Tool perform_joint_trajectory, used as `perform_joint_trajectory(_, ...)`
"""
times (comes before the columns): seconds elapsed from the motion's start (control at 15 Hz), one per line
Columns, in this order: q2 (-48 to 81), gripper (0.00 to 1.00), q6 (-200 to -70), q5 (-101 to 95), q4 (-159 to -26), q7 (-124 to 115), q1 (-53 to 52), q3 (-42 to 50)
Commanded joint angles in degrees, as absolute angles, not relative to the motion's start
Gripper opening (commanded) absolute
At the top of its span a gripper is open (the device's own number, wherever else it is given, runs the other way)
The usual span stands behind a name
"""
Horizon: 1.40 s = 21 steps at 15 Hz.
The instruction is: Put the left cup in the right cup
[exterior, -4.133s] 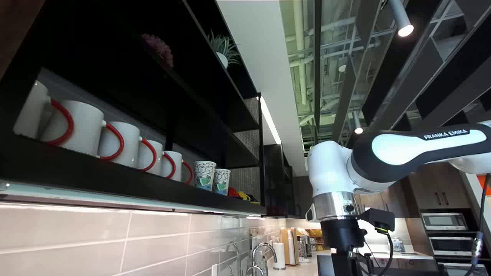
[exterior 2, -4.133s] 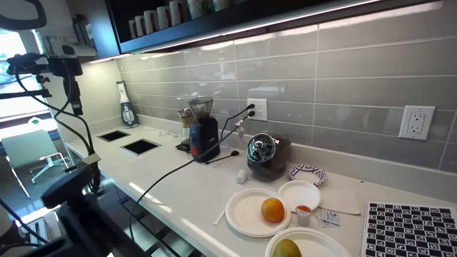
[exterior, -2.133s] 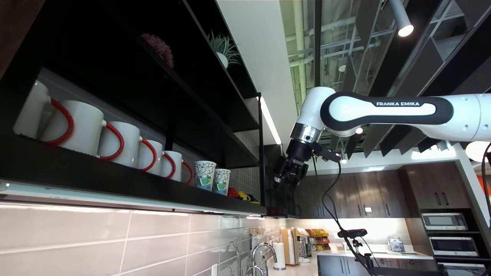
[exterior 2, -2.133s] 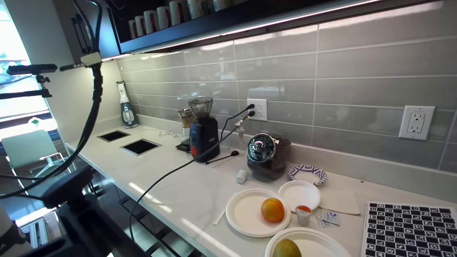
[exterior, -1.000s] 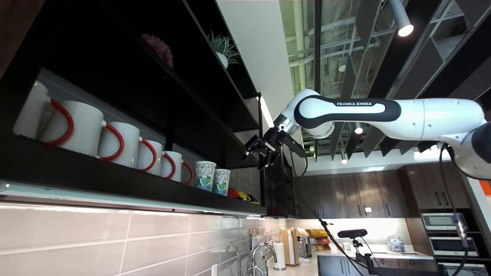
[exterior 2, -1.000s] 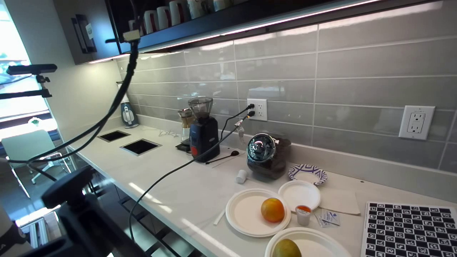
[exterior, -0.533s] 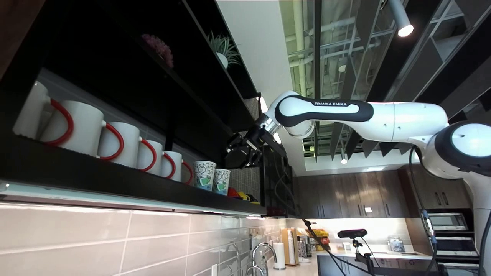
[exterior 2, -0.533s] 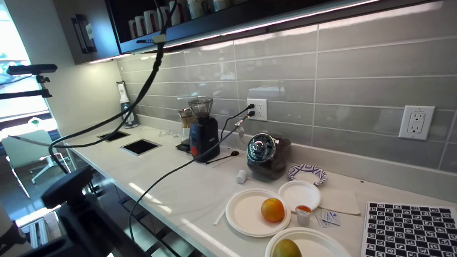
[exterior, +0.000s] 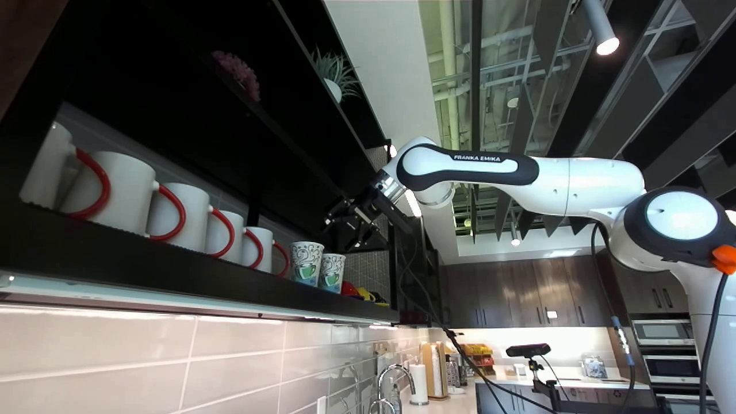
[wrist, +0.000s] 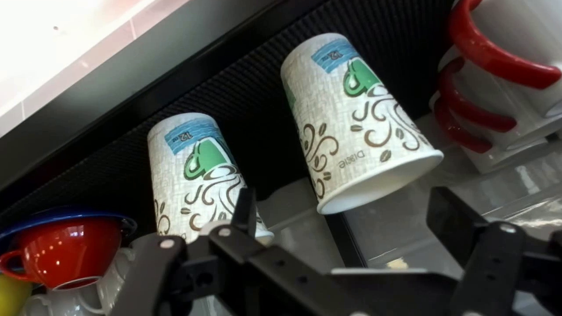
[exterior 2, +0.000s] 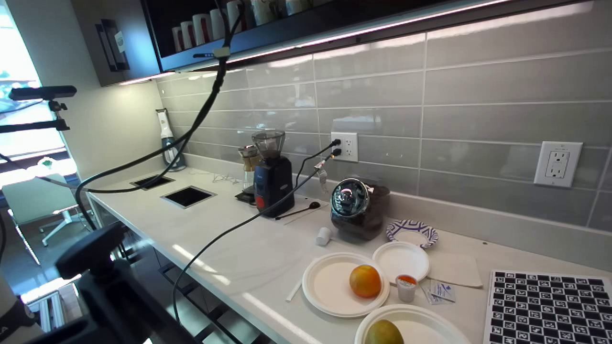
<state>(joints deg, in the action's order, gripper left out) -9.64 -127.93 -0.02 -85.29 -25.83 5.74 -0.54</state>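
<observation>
Both cups are white paper cups with brown swirls, a green mug picture and a blue base band. They stand upright on the shelf. The left cup (exterior: 306, 263) is beside the mugs; in the wrist view, which is upside down, it is the one at right (wrist: 351, 114). The right cup (exterior: 332, 272) shows in the wrist view at left (wrist: 189, 162), its rim partly hidden by a finger. My gripper (exterior: 342, 233) is in front of the shelf, above the cups. In the wrist view my gripper (wrist: 344, 208) is open and empty, fingers spread, the left cup ahead of the gap.
White mugs with red handles (exterior: 181, 215) line the shelf beside the left cup. Beyond the right cup are a red cup (wrist: 66, 252) and yellow pieces (exterior: 363, 293). Another black shelf (exterior: 322, 184) runs above. The shelf's front edge (exterior: 201, 282) runs below the cups.
The arm has risen from hanging down and tilted. My gripper has moved toward the shelf and closer to the cups. The cups have not moved.
</observation>
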Motion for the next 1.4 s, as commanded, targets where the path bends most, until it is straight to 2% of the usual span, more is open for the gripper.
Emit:
perform_joint_trajectory(0.0,-6.34,1.00,-129.35,-0.36,-81.66,-29.43,5.33,-0.47)
perform_joint_trajectory(0.33,-4.32,1.00,-129.57,-1.06,-80.84,-32.46,5.69,-1.18)
perform_joint_trajectory(0.4,-4.04,0.95,-129.31,-1.05,-80.81,-32.71,5.68,-1.21)
perform_joint_trajectory(0.47,-3.80,0.78,-128.59,-1.37,-80.66,-33.12,5.73,-1.26)
perform_joint_trajectory(0.53,-3.60,0.71,-128.22,-1.70,-80.64,-33.65,5.79,-1.27)
perform_joint_trajectory(0.67,-3.70,0.61,-127.80,-1.49,-80.87,-34.36,5.80,-1.18)
perform_joint_trajectory(1.2,-5.06,0.05,-126.85,0.73,-80.76,-34.92,5.74,-0.82)
perform_joint_trajectory(1.27,-5.21,0.00,-126.77,0.85,-80.77,-35.03,5.80,-0.73)
perform_joint_trajectory(1.33,-5.48,0.00,-126.77,1.00,-80.88,-35.05,5.83,-0.62)
